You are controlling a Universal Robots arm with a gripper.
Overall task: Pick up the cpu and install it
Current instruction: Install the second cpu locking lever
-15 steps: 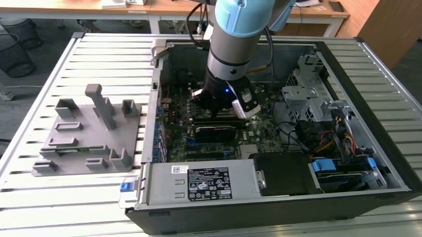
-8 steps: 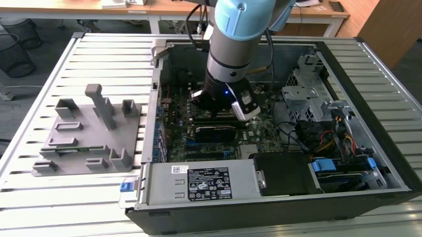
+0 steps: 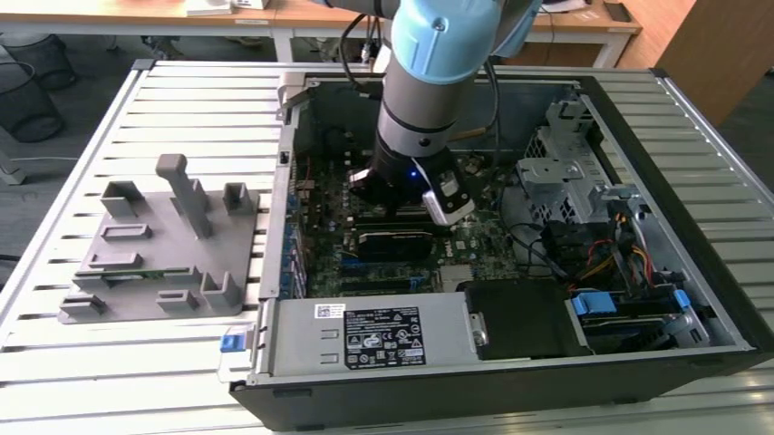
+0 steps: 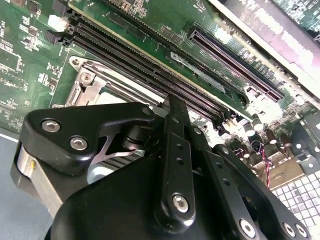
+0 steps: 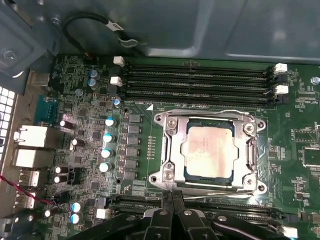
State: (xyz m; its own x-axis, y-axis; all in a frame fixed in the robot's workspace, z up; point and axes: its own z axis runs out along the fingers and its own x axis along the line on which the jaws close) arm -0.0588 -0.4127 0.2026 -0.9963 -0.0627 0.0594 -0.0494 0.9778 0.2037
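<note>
The cpu (image 5: 208, 151) sits seated in its metal socket frame (image 5: 169, 150) at the centre right of the first wrist view, on the green motherboard (image 5: 90, 165). My gripper (image 5: 176, 207) hangs just beside it, fingers closed together and empty. In the exterior view my arm (image 3: 426, 100) reaches straight down into the open computer case (image 3: 677, 163).
</note>
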